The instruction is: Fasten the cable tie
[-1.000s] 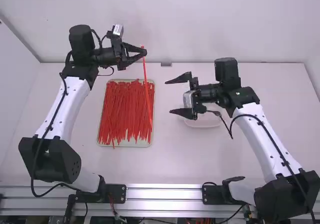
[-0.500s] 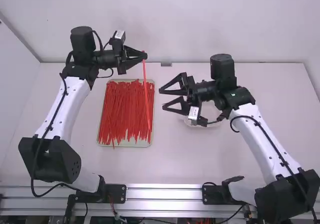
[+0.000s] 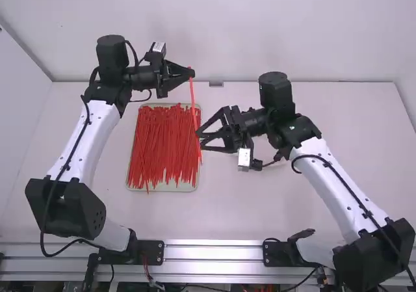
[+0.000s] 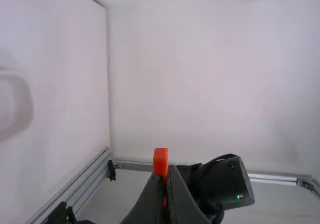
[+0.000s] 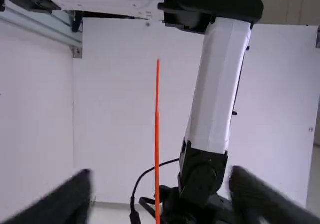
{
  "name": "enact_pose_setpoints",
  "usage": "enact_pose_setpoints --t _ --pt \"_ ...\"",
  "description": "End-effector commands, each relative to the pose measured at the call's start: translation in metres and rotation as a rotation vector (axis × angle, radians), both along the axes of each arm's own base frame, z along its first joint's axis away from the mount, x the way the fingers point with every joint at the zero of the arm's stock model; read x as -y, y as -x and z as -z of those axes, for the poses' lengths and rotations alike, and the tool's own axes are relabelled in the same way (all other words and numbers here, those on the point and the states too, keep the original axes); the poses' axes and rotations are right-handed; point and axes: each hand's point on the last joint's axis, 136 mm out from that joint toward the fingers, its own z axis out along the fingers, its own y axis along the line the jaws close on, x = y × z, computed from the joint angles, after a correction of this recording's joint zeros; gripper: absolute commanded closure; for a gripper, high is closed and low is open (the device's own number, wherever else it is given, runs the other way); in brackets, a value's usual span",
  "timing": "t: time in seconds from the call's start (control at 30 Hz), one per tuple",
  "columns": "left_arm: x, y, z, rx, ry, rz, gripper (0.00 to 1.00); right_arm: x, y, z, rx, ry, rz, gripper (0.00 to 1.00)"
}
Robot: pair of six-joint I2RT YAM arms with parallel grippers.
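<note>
My left gripper (image 3: 188, 75) is raised above the far end of the tray, shut on the head end of a single red cable tie (image 3: 194, 116) that points level toward the front. In the left wrist view the tie's orange head (image 4: 160, 162) sticks up between the shut fingers of my left gripper (image 4: 165, 184). My right gripper (image 3: 202, 134) is open, its fingers spread on either side of the tie's front part without touching it. The right wrist view shows the tie (image 5: 157, 134) as a thin red line between the two blurred open fingers (image 5: 67, 199).
A flat tray (image 3: 162, 186) holding many red cable ties (image 3: 162, 146) lies left of centre. A clear shallow dish sits partly hidden behind the right arm (image 3: 286, 159). An aluminium rail (image 3: 208, 250) runs along the table's front edge.
The right gripper has swung left from the clear dish to the held tie, its fingers now around the tie's front part. The left gripper shifted slightly right with the tie.
</note>
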Motion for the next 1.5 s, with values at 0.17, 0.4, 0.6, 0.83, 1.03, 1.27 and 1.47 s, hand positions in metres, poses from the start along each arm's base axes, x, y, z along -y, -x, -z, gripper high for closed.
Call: enact_pose_setpoints --t 0.17,0.4,0.6,0.83,1.03,1.27,1.47 --pt "0.007 0.007 -0.012 0.028 0.004 0.023 0.98 0.001 0.005 -0.012 0.023 -0.021 -0.020 0.71" --pt "0.018 0.011 -0.011 0.052 -0.005 0.047 0.98 0.002 0.004 -0.012 0.023 -0.020 -0.017 0.71" --pt "0.018 0.008 -0.010 0.051 -0.010 0.031 0.98 0.002 0.004 -0.012 0.018 -0.018 -0.018 0.90" --pt "0.007 0.003 -0.011 0.054 -0.010 0.004 0.98 0.002 0.005 -0.011 0.006 -0.014 -0.020 0.85" --pt "0.009 0.003 -0.012 0.061 -0.010 0.007 0.98 0.002 0.006 -0.010 -0.002 -0.011 -0.020 0.85" --pt "0.006 0.002 -0.013 0.069 -0.010 -0.001 0.98 0.002 0.006 -0.010 -0.005 -0.009 -0.020 0.86" --pt "0.005 0.002 -0.011 0.105 -0.027 0.002 0.98 0.001 0.002 -0.009 -0.069 0.027 0.007 1.00"
